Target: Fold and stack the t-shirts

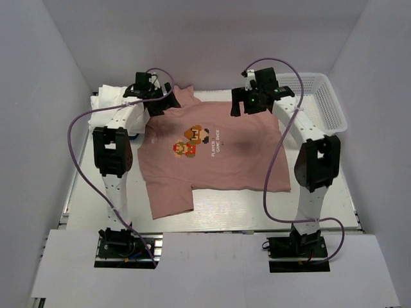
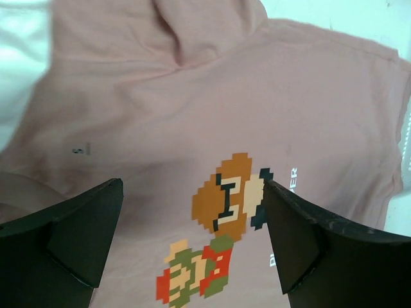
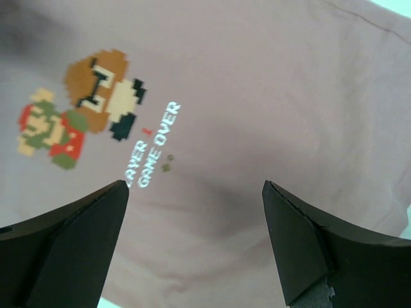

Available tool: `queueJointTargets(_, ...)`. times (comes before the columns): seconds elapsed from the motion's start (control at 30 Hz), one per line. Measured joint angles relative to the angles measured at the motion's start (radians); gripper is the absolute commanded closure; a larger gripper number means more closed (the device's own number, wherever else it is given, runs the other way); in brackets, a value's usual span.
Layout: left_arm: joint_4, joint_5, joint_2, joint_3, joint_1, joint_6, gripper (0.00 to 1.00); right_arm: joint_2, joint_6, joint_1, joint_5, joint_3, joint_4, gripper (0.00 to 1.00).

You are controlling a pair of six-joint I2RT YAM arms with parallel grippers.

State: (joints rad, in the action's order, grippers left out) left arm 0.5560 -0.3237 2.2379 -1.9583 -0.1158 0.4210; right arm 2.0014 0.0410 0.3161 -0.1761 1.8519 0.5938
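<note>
Pink t-shirt [image 2: 212, 115], pixel print [image 2: 225, 218], left gripper [image 2: 192, 187] jaws parted, white fabric [image 2: 19, 70] at left

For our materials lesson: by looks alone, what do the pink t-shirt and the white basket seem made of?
Pink t-shirt: soft matte knit fabric, probably cotton; it lies limp, wrinkled, with stitched seams. White basket: likely rigid moulded plastic, smooth finish; its walls are a regular mesh holding a firm shape.
</note>
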Motion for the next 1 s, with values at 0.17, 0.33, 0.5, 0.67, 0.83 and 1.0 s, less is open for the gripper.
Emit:
queueJointTargets(0.17, 0.026, 0.001, 0.047, -0.05, -0.026, -0.014, 0.0, -0.092, 0.0, 0.008, -0.009, -0.049, -0.003, 0.1)
queueJointTargets(0.33, 0.065, 0.045, 0.099, -0.079, -0.009, -0.032, 0.0, -0.135, -0.005, 0.008, 0.024, -0.114, 0.007, 0.1)
queueJointTargets(0.5, 0.078, 0.132, 0.102, -0.079, 0.024, -0.05, 0.0, -0.148, -0.014, 0.006, 0.058, -0.132, 0.013, 0.1)
queueJointTargets(0.67, 0.09, 0.148, 0.123, -0.114, 0.072, -0.056, 0.0, -0.148, -0.022, 0.006, 0.093, -0.132, 0.016, 0.1)
queueJointTargets(0.83, 0.08, 0.148, 0.161, -0.162, 0.116, -0.064, 0.0, -0.151, -0.019, 0.006, 0.119, -0.162, 0.013, 0.1)
queueJointTargets(1.0, 0.036, 0.14, 0.185, -0.171, 0.159, -0.073, 0.0, -0.153, -0.014, 0.006, 0.13, -0.194, 0.018, 0.1)
